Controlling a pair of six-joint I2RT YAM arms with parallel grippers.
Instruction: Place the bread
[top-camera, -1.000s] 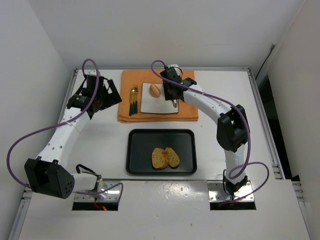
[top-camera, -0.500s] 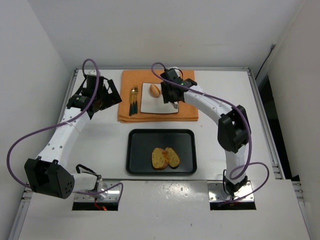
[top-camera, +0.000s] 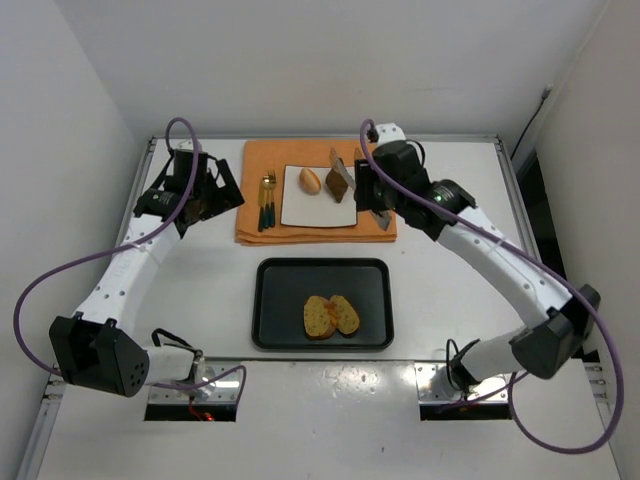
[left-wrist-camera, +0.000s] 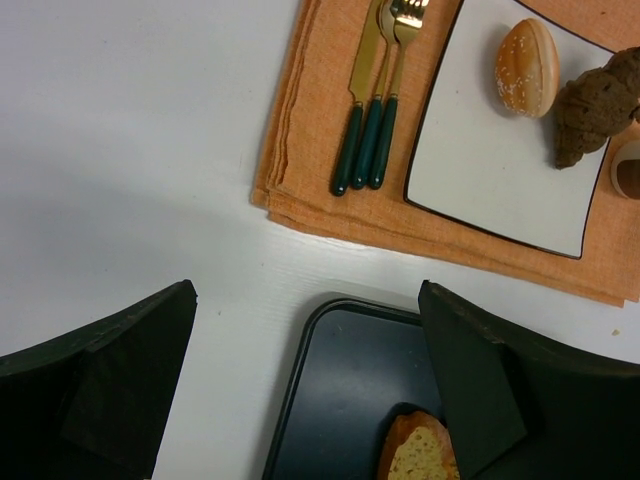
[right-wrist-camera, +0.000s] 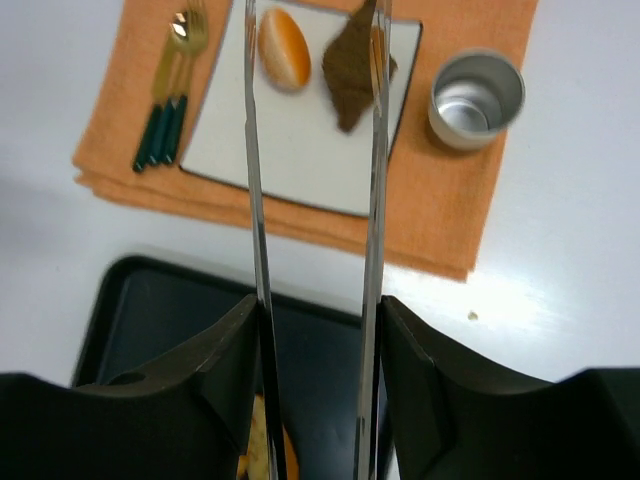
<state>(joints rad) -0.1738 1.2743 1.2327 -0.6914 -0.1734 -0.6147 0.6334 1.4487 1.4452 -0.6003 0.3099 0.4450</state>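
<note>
A dark brown bread (top-camera: 340, 184) lies on the white square plate (top-camera: 310, 210), right of a pale round roll (top-camera: 310, 181). My right gripper (top-camera: 372, 186) is shut on metal tongs (right-wrist-camera: 252, 150) and hangs right of the plate. The tong blades stand apart. The dark bread (right-wrist-camera: 352, 75) sits at the right blade's tip, resting on the plate (right-wrist-camera: 300, 140). My left gripper (top-camera: 205, 195) is open and empty at the far left, off the orange placemat (top-camera: 375, 228). In the left wrist view (left-wrist-camera: 307, 295) it looks down on the dark bread (left-wrist-camera: 590, 110) and roll (left-wrist-camera: 527, 66).
A black tray (top-camera: 280, 300) with two toast slices (top-camera: 330, 315) sits in the middle of the table. Gold cutlery with green handles (top-camera: 266, 200) lies left of the plate. A metal cup (right-wrist-camera: 477, 98) stands on the placemat right of the plate.
My right arm has pulled back to the right, away from over the plate. The dark bread, hidden before, now shows on the plate beside the roll. The left arm has not moved.
</note>
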